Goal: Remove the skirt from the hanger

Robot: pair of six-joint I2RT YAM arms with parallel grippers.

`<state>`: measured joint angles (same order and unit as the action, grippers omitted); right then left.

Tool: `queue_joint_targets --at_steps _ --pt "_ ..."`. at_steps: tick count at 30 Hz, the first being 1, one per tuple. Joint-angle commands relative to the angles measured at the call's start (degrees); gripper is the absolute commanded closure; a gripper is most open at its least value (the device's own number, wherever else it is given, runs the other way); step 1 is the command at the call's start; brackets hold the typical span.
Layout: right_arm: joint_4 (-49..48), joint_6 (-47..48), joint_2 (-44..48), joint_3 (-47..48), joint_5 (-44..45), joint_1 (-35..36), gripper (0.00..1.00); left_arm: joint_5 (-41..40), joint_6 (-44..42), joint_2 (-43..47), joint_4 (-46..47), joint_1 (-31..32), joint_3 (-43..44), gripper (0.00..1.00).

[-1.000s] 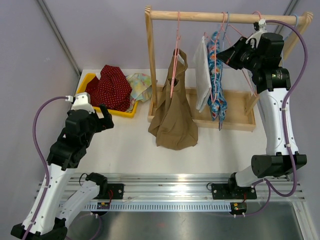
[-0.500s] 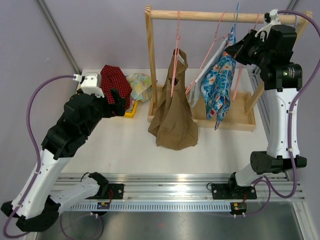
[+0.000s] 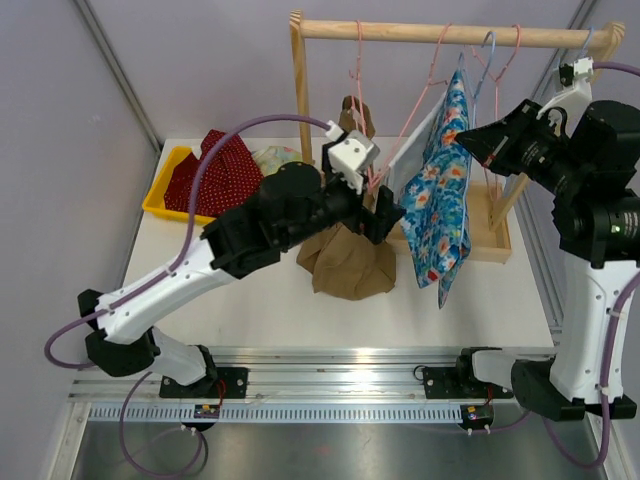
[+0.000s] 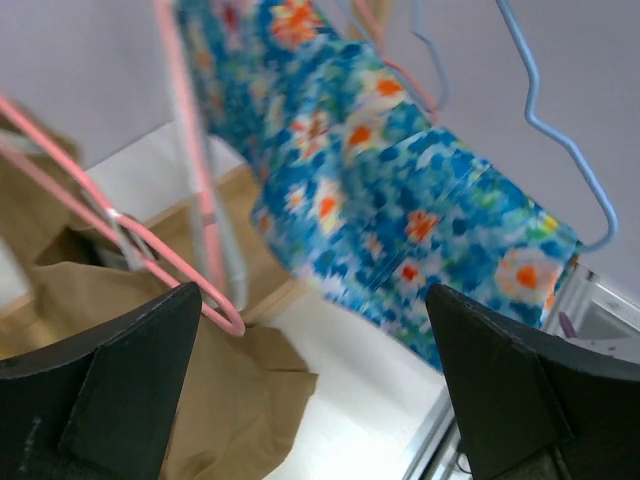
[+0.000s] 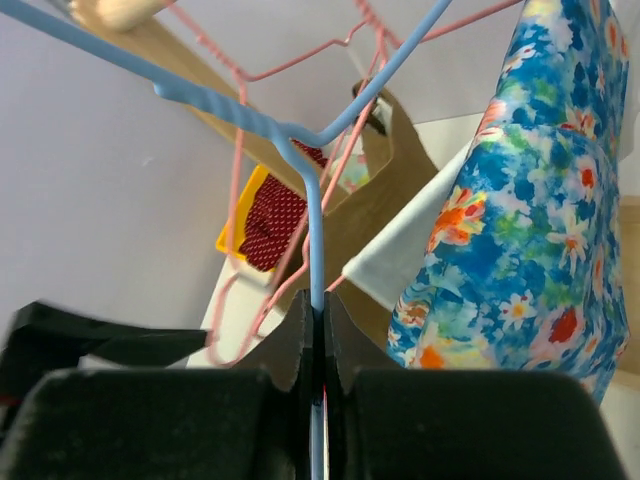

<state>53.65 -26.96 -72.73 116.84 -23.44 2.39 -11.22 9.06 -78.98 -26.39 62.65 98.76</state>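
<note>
A wooden rack [image 3: 430, 32] stands at the back of the white table [image 3: 250, 300]. A brown garment [image 3: 345, 265] hangs from its rail and reaches down to the table. A white cloth [image 3: 408, 168] hangs just right of it. At the back left, a yellow bin [image 3: 160, 190] holds a red dotted cloth [image 3: 215, 175], with a pale patterned cloth [image 3: 275, 158] beside it.

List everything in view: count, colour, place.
rack: one, wooden, back of table
skirt: one, blue floral, hanging from rack
blue hanger: one, blue, above skirt
pink hangers: several, pink, on rack
brown garment: one, brown, rack's left
white garment: one, white, left of skirt
tray: one, yellow, table's back left
dotted cloth: one, red, in tray
patterned cloth: one, pale, beside dotted cloth
left claw: one, black, open, facing skirt
right claw: one, black, shut on blue hanger
</note>
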Motion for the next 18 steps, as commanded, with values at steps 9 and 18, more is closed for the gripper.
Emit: queue_joint_targets --at_steps 9,18 --pt "-2.1 -5.2 10.7 -4.2 -12.5 0.0 1.0 11.5 -1.1 -10.2 13.7 1.8 6.0 0.01" --pt "-1.3 -7.2 13.8 -3.1 -14.6 0.0 1.0 10.0 -0.6 -12.6 15.8 1.8 5.0 0.08"
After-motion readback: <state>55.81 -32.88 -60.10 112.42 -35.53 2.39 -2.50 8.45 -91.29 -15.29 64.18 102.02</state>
